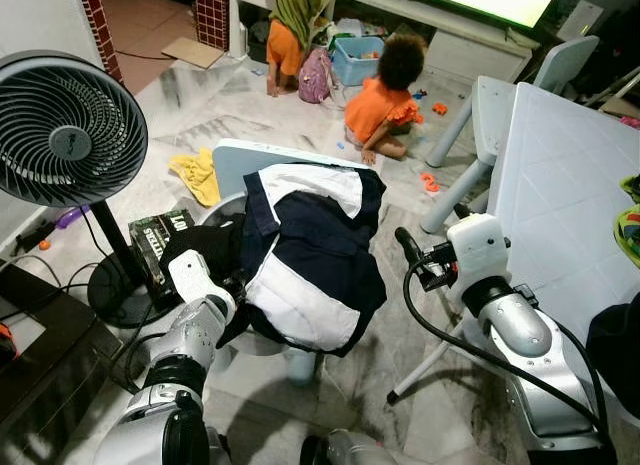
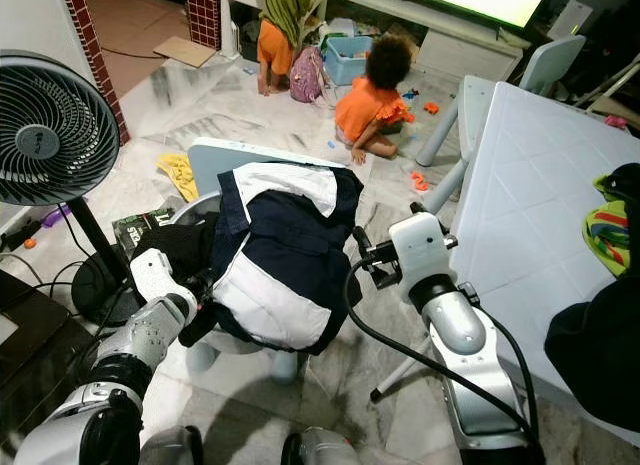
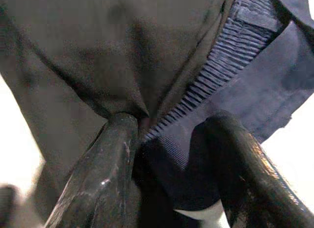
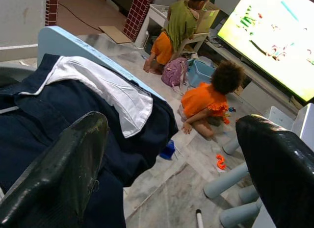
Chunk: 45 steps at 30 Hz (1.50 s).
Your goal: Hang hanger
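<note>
The left gripper [image 3: 167, 139] pinches dark cloth of the navy-and-white garment [image 1: 315, 250] heaped on a pale blue chair [image 1: 235, 160]. The right gripper [image 4: 171, 159] hangs spread wide beside the white table [image 1: 560, 195], holding nothing. No hanger can be made out, possibly buried. A blue bin [image 1: 355, 60] holds toys near 2 people [image 1: 380, 105].

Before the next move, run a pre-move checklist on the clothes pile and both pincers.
1. Left pincer on fabric: ok, its fingers pinch dark cloth in the clothes pile.
2. Right pincer free: ok, open, beside the pile, apart from it.
3. Hanger located: cannot tell, none can be made out.
4. Chair supports pile: ok.
5. People nearby: not ok, a child in orange sits on the floor beyond.
</note>
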Available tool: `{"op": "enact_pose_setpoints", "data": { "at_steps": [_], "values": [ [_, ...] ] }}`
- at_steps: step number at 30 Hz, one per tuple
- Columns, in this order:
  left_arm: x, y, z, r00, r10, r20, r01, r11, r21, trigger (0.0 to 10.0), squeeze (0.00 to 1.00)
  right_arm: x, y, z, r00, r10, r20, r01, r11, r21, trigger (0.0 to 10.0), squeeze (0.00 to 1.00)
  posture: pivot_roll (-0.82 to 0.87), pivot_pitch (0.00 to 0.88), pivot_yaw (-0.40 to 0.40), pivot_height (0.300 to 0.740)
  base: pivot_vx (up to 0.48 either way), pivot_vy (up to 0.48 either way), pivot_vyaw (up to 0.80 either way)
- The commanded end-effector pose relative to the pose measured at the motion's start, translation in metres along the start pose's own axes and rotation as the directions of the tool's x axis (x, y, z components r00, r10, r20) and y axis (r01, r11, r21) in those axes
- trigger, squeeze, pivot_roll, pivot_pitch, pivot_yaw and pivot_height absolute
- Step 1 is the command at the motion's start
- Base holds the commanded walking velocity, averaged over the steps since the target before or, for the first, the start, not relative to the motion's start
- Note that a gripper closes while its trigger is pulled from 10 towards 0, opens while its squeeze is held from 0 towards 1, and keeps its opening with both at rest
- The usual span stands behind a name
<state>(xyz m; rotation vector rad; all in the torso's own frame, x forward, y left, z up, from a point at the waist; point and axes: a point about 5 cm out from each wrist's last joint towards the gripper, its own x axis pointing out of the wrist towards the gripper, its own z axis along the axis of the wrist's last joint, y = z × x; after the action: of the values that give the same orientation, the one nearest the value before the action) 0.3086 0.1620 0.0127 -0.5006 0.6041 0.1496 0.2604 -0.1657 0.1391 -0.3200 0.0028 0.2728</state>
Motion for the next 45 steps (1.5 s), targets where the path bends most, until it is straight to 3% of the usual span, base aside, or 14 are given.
{"op": "enact_pose_setpoints", "data": {
  "at_steps": [1, 4, 5, 6, 18, 22, 23, 24, 25, 26, 28, 43, 44, 45],
  "values": [
    [-0.001, 0.006, -0.004, 0.999, 0.043, 0.001, -0.043, 0.998, 0.047, 10.0, 0.00, 0.000, -0.001, -0.002, 1.000, -0.001, -0.007, 0.001, 1.000, 0.001, 10.0, 0.00, -0.12, 0.101, -0.160, 0.740, 0.000, 0.000, 0.00],
    [-0.006, 0.023, 0.006, 0.985, 0.128, 0.112, -0.139, 0.985, 0.098, 10.0, 0.00, 0.002, 0.002, -0.004, 1.000, 0.004, -0.007, -0.004, 1.000, 0.006, 10.0, 0.00, -0.10, 0.105, -0.154, 0.740, 0.000, 0.000, 0.00],
    [-0.007, 0.025, 0.007, 0.985, 0.129, 0.117, -0.141, 0.985, 0.098, 10.0, 0.77, 0.002, 0.003, -0.004, 1.000, 0.005, -0.007, -0.005, 1.000, 0.008, 10.0, 0.00, -0.10, 0.105, -0.154, 0.740, 0.000, 0.000, 0.00],
    [-0.008, 0.025, 0.006, 0.985, 0.127, 0.113, -0.138, 0.986, 0.096, 10.0, 1.00, 0.002, 0.005, -0.004, 1.000, 0.007, -0.005, -0.007, 1.000, 0.009, 10.0, 0.00, -0.10, 0.105, -0.151, 0.740, 0.000, 0.000, 0.00],
    [-0.015, -0.005, 0.034, 0.955, -0.017, 0.298, -0.059, 0.968, 0.245, 10.0, 1.00, 0.007, 0.006, -0.004, 1.000, -0.009, 0.011, 0.009, 1.000, 0.019, 10.0, 0.00, -0.08, 0.106, -0.130, 0.740, 0.000, 0.000, 0.00],
    [-0.017, -0.016, 0.035, 0.958, -0.054, 0.282, -0.006, 0.978, 0.208, 10.0, 1.00, 0.008, 0.007, -0.005, 1.000, -0.013, 0.015, 0.012, 1.000, 0.020, 10.0, 0.00, -0.08, 0.107, -0.130, 0.740, 0.000, 0.000, 0.00],
    [-0.016, -0.020, 0.031, 0.969, -0.069, 0.236, 0.035, 0.988, 0.148, 10.0, 0.76, 0.008, 0.008, -0.004, 1.000, -0.011, 0.018, 0.011, 1.000, 0.023, 10.0, 0.00, -0.08, 0.107, -0.130, 0.740, 0.000, 0.000, 0.00],
    [-0.016, -0.020, 0.031, 0.969, -0.069, 0.236, 0.035, 0.988, 0.148, 10.0, 0.76, 0.008, 0.008, -0.004, 1.000, -0.011, 0.018, 0.011, 1.000, 0.023, 10.0, 0.00, -0.08, 0.107, -0.130, 0.740, 0.000, 0.000, 0.00],
    [-0.015, -0.021, 0.026, 0.978, -0.079, 0.191, 0.063, 0.994, 0.091, 10.0, 0.15, 0.009, 0.009, -0.003, 1.000, -0.005, 0.021, 0.005, 1.000, 0.025, 10.0, 0.00, -0.08, 0.107, -0.130, 0.740, 0.000, 0.000, 0.00],
    [-0.013, -0.022, 0.018, 0.989, -0.096, 0.116, 0.092, 0.995, 0.043, 10.0, 0.00, 0.009, 0.010, -0.003, 1.000, 0.001, 0.024, -0.001, 1.000, 0.026, 10.0, 0.00, -0.07, 0.105, -0.131, 0.740, 0.000, 0.000, 0.00],
    [-0.013, -0.024, 0.005, 0.992, -0.121, 0.023, 0.121, 0.992, -0.015, 10.0, 0.00, 0.010, 0.010, -0.003, 1.000, 0.006, 0.027, -0.007, 1.000, 0.026, 10.0, 0.00, -0.07, 0.105, -0.131, 0.740, 0.000, 0.000, 0.00],
    [-0.021, -0.021, -0.009, 0.982, -0.161, -0.101, 0.146, 0.979, -0.139, 10.0, 0.00, 0.013, 0.014, -0.002, 0.999, 0.018, 0.036, -0.018, 1.000, 0.020, 10.0, 0.00, -0.06, 0.107, -0.132, 0.740, 0.000, 0.000, 0.00],
    [-0.018, -0.017, -0.010, 0.981, -0.157, -0.112, 0.139, 0.978, -0.155, 5.1, 0.00, 0.014, 0.015, -0.001, 0.999, 0.022, 0.040, -0.022, 1.000, 0.015, 10.0, 0.00, -0.07, 0.106, -0.132, 0.740, 0.000, 0.000, 0.00],
    [-0.017, -0.015, -0.010, 0.981, -0.155, -0.119, 0.134, 0.977, -0.165, 5.1, 0.00, 0.014, 0.015, 0.000, 0.999, 0.024, 0.043, -0.025, 1.000, 0.012, 10.0, 0.00, -0.07, 0.106, -0.132, 0.740, 0.000, 0.000, 0.00]
  ]
}}
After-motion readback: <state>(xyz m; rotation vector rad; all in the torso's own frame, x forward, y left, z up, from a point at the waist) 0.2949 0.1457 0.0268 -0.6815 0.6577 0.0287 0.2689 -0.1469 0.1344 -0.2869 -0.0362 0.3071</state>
